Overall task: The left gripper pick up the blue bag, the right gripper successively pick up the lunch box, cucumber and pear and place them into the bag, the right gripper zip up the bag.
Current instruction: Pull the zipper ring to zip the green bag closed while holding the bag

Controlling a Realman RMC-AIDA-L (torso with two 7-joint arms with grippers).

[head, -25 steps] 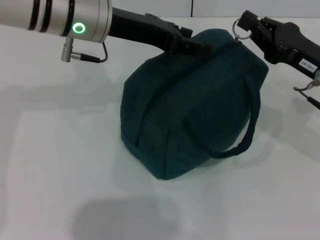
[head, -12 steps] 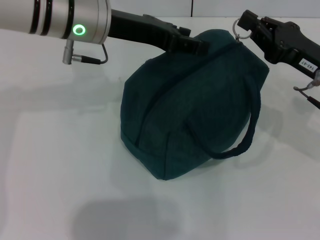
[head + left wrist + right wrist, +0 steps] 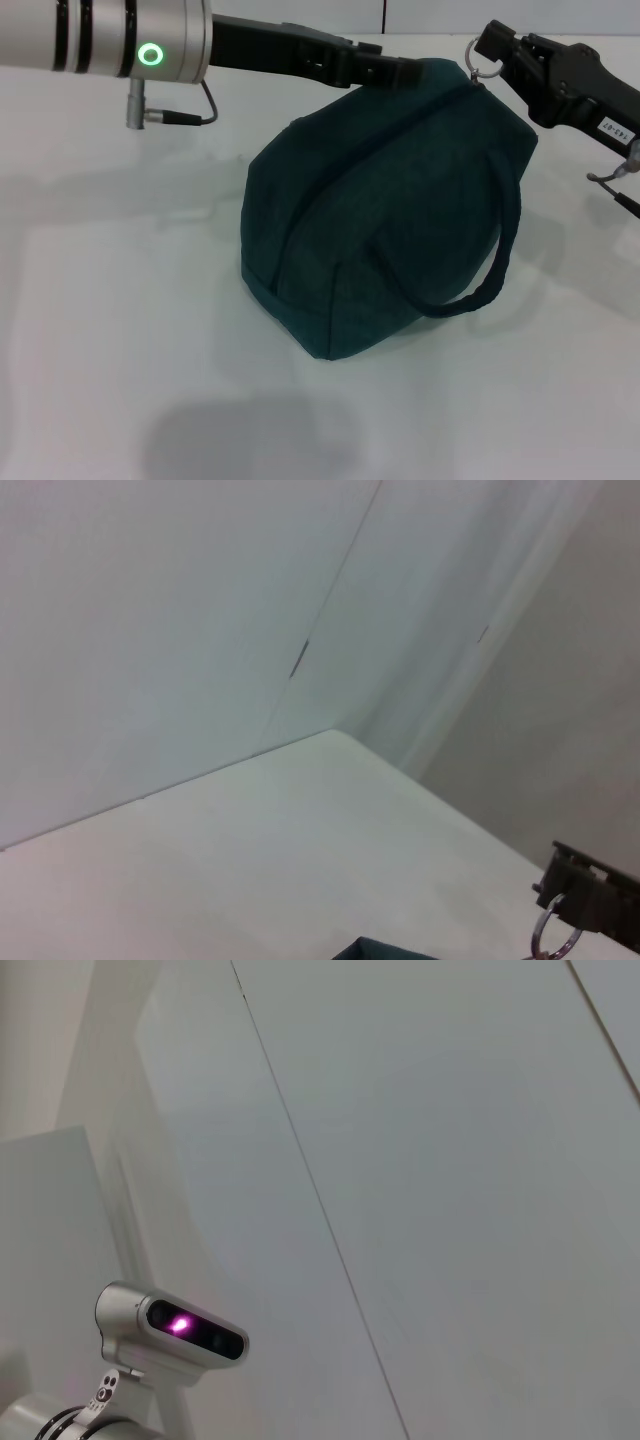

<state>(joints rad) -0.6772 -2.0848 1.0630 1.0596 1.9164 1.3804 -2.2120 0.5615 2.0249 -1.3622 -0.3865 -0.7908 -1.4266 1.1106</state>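
The bag point(image 3: 380, 200) sits zipped near the middle of the bench point(image 3: 120, 300), one handle point(image 3: 495, 260) drooping down its side. The right gripper point(image 3: 483, 58), fingers clenched on the zip ring point(image 3: 484, 68), is at the bag's far top end. The left gripper point(image 3: 405, 72) reaches to the bag's top; I cannot tell how its fingers stand.

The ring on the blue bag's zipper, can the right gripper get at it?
Probably yes. The right gripper is already at the ring zipper pull on top of the blue bag, and nothing sits between them. The left gripper is at the bag's other top edge.
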